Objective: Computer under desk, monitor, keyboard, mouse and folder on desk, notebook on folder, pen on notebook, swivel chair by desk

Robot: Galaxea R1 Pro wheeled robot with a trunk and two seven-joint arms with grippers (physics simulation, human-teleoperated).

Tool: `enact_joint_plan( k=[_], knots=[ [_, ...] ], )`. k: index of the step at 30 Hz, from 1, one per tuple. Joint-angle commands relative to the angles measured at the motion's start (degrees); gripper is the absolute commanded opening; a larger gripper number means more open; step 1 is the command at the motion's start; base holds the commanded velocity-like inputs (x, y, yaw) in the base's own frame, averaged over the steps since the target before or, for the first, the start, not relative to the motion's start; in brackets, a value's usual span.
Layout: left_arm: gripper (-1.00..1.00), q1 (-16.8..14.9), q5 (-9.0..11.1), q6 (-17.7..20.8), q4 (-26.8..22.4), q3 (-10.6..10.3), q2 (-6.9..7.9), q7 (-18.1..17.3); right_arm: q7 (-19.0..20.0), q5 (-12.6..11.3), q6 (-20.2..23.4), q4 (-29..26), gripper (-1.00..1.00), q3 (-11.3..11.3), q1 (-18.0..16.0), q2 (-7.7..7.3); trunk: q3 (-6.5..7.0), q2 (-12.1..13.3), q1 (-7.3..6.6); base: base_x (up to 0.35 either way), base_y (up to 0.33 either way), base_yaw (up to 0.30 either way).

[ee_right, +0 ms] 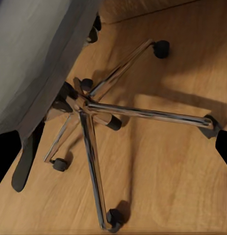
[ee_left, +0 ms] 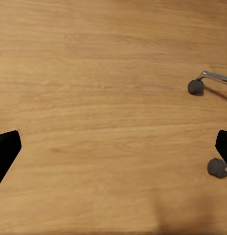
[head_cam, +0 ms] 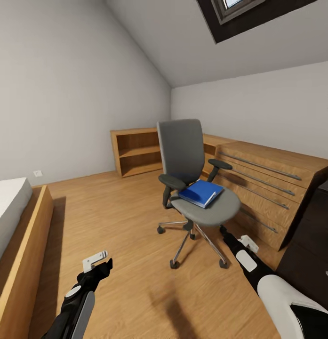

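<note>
Blue folder (head_cam: 201,192) lies on swivel chair (head_cam: 182,150); no writing legible.

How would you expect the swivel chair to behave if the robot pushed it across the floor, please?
The swivel chair would probably roll easily: its chrome star base rides on casters over a smooth wood floor. A push high on the tall back might turn or tip it rather than move it straight. The blue folder lies loose on the seat and may slide off.

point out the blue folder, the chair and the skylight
blue folder (head_cam: 200,192), head view, middle of its cover
chair (head_cam: 181,149), head view, grey backrest
skylight (head_cam: 239,7), head view, its frame
</note>
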Motion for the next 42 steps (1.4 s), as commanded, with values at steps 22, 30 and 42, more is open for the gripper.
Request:
enact_joint_plan(
  k=[22, 30, 42],
  knots=[
    [1.0, 0.0, 0.7, -0.1, 7.9, -4.4, -0.12, 0.4, 0.0, 13.4, -7.8, 10.5, 1.0, 1.1, 1.2, 2.67, 3.53, 8.0, -4.41, -0.003, 0.0, 0.0],
    [1.0, 0.0, 0.5, -0.8, 21.2, -6.3, -0.06, 0.3, 0.0, 21.5, -17.8, 16.8, 1.0, 1.3, 7.7, 6.42, 4.97, 11.2, -6.17, 0.0, 0.0, 0.0],
    [1.0, 0.0, 0.5, -23.1, 37.0, -6.7, 0.16, 0.2, -0.4, 32.3, -30.3, 17.3, 1.0, 1.2, 14.5, 9.79, 7.12, 16.0, -8.8, 0.0, 0.0, 0.0]
  ],
)
